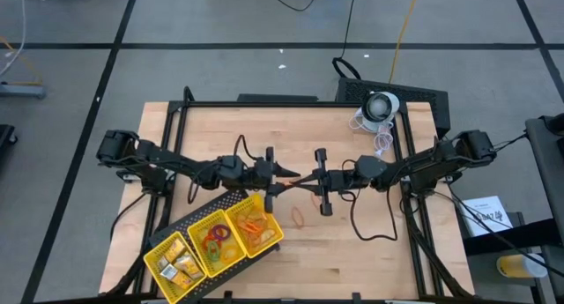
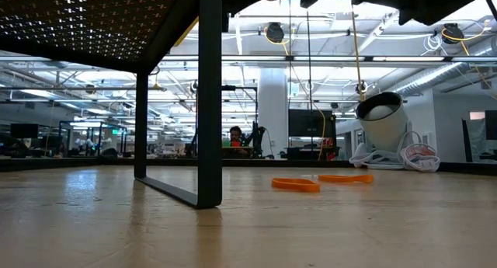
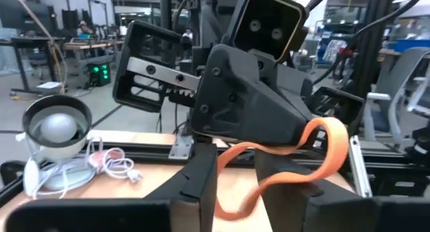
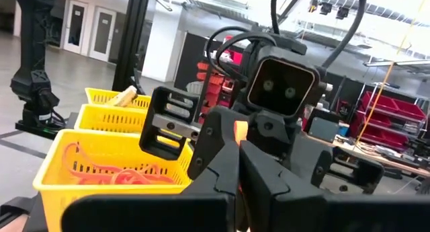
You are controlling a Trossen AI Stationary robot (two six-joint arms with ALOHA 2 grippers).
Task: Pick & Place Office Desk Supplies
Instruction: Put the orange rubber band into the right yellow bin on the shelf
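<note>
Orange rubber band fills the near part of the left wrist view, stretched in a twisted strip between the two arms above the middle of the bench. In the high view it shows as a thin orange line running from the left gripper to the right gripper, which face each other tip to tip. The right gripper's jaws look closed on one end of the band, with a sliver of orange showing between them in its own wrist view. The left gripper's jaws stand a little apart with the band running down between them; whether they actually pinch it cannot be told.

Just below the jaws on the bench lies another orange loop, and the low view shows two flat loops resting on the wood, so some supplies are not yet put away. Beside the left jaws, toward the near edge, sits the yellow tray. Its compartments already hold sorted items: yellow-gold pieces in one, coloured rings in the middle, orange bands in the third.

Judging by this, the task is well along: most items are binned, one band is in hand, and the loose loops remain. A white desk lamp stands at the far side.
</note>
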